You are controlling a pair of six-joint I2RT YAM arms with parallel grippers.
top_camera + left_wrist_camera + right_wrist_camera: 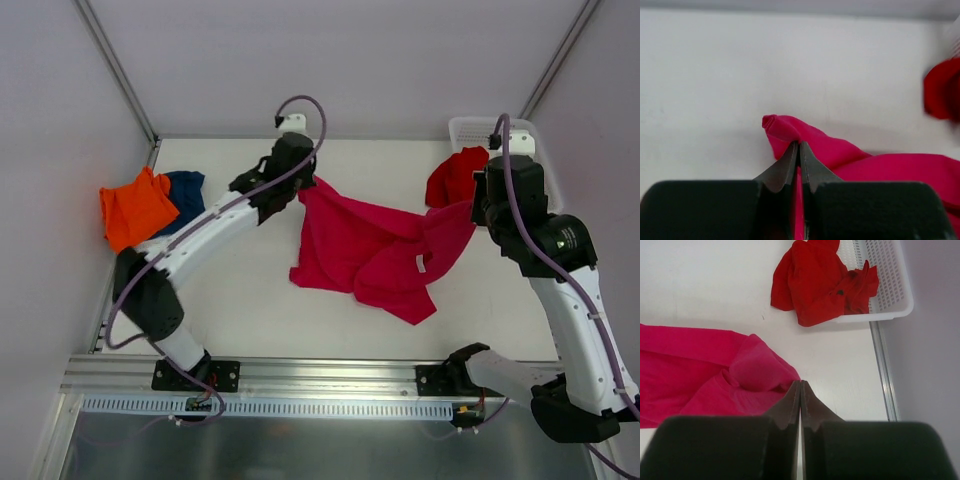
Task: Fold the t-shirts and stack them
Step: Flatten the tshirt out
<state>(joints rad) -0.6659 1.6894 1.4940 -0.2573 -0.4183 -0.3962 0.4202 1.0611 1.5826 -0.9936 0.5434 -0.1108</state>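
End effectors pinch pink shirt (opposite edges).

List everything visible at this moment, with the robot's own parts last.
magenta t-shirt: 1, magenta, mid-table, stretched between both hands
red t-shirt: 1, red, far right, spilling over the basket rim onto the table
orange t-shirt: 1, orange, crumpled at the far left edge
blue t-shirt: 1, dark blue, against the orange t-shirt's right side
basket: 1, white, far right corner
table: 1, white, under everything
left hand: 1, black, shut on the magenta t-shirt's left end
right hand: 1, black, shut on its right end
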